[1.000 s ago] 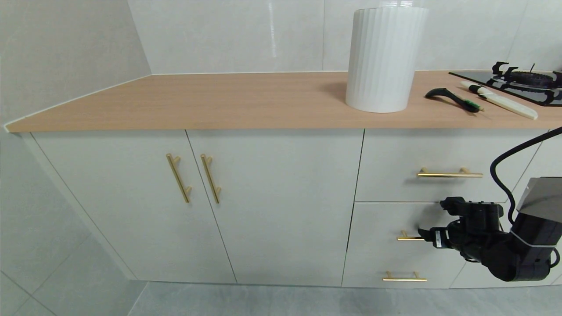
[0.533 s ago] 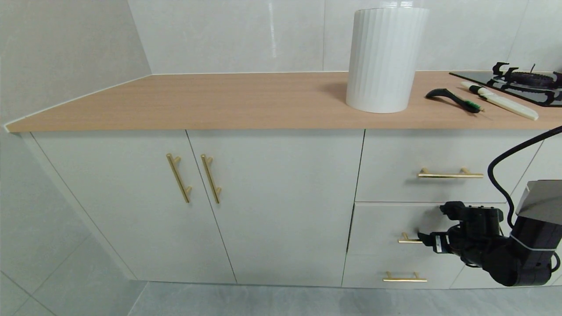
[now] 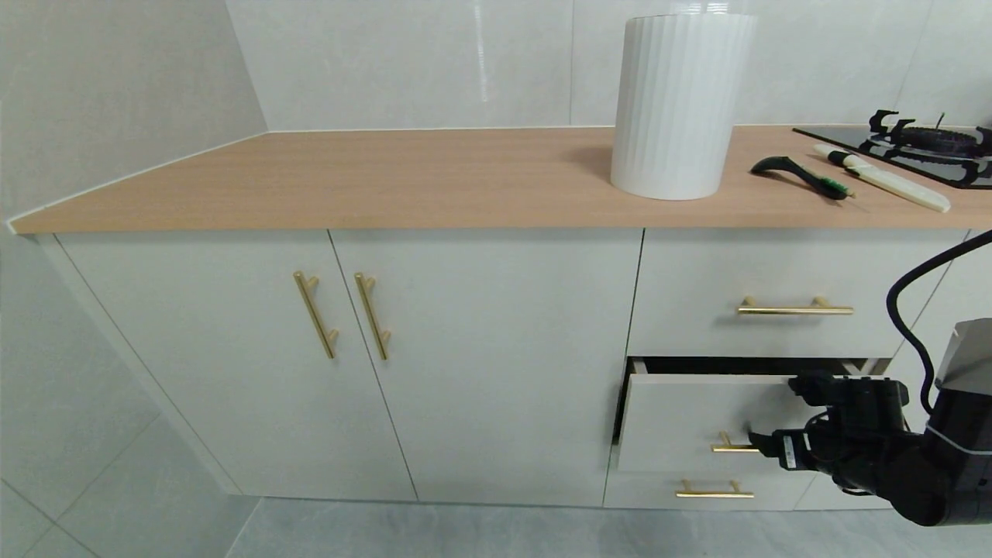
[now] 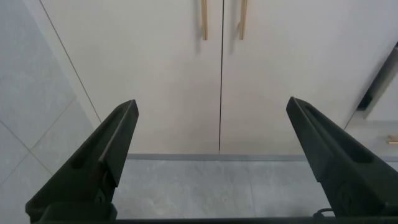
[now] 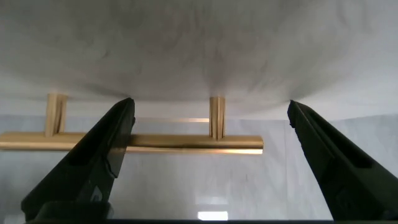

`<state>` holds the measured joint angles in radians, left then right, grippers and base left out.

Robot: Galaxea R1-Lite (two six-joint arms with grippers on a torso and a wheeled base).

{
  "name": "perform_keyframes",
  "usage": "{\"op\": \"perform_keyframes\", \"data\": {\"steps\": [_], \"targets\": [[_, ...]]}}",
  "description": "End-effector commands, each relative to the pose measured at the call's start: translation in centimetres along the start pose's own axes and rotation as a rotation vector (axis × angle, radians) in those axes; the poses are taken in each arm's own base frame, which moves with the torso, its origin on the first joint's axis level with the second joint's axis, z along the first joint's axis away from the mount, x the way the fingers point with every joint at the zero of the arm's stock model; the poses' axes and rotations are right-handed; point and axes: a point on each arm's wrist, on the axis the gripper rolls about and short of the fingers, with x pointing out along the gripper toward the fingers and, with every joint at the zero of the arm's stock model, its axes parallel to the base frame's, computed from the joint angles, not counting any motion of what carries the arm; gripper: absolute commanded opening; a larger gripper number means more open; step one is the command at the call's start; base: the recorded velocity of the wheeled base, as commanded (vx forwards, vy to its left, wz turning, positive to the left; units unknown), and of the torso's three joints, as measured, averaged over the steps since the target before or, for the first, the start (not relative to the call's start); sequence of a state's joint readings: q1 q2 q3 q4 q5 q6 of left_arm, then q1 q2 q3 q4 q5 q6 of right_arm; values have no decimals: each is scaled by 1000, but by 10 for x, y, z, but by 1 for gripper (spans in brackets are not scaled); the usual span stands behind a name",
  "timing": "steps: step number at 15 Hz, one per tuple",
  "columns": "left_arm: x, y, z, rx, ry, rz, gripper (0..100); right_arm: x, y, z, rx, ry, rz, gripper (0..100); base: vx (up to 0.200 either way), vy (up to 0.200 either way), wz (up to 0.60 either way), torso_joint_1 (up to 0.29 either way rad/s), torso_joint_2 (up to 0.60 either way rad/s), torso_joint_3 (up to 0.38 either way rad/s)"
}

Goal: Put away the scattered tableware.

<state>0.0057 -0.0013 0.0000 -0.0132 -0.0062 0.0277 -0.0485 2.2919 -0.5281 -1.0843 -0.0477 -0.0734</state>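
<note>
A black utensil with a green tip [image 3: 802, 177] and a cream-white utensil [image 3: 883, 178] lie on the wooden countertop [image 3: 387, 178] at the far right. Below them the middle drawer [image 3: 682, 418] stands slightly pulled out, with a dark gap above its front. My right gripper [image 3: 756, 446] is at that drawer's gold handle [image 3: 732, 448]. In the right wrist view its fingers stand wide apart around the handle [image 5: 186, 143], one finger [image 5: 93, 162] overlapping the bar. My left gripper [image 4: 211, 109] hangs open and empty, facing the cabinet doors.
A tall white ribbed container [image 3: 673, 105] stands on the counter left of the utensils. A black gas hob [image 3: 926, 147] sits at the far right edge. Two cabinet doors with gold handles [image 3: 341, 314] lie to the left; top drawer [image 3: 794, 308] and bottom drawer [image 3: 713, 492] are closed.
The right gripper has drawn back and down with the middle drawer's handle. The drawer, closed a second ago, now stands partly out.
</note>
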Motion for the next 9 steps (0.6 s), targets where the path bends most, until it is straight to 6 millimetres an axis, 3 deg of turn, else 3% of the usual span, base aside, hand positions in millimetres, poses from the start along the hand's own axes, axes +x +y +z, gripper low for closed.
{"op": "perform_keyframes", "data": {"steps": [1,3,4,5,7,9], "targets": [[0,0,0,0,1,0,100,-58,-3,15,2,-83,4,100,0,0,0,0,0,0],[0,0,0,0,1,0,100,-107,0,41,-10,-241,28,100,0,0,0,0,0,0],[0,0,0,0,1,0,100,-114,0,45,-13,-263,32,100,0,0,0,0,0,0],[0,0,0,0,1,0,100,-148,8,61,-32,-332,66,100,0,0,0,0,0,0],[0,0,0,0,1,0,100,-183,14,75,-52,-357,106,100,0,0,0,0,0,0],[0,0,0,0,1,0,100,-194,15,86,-53,-355,115,100,0,0,0,0,0,0]]}}
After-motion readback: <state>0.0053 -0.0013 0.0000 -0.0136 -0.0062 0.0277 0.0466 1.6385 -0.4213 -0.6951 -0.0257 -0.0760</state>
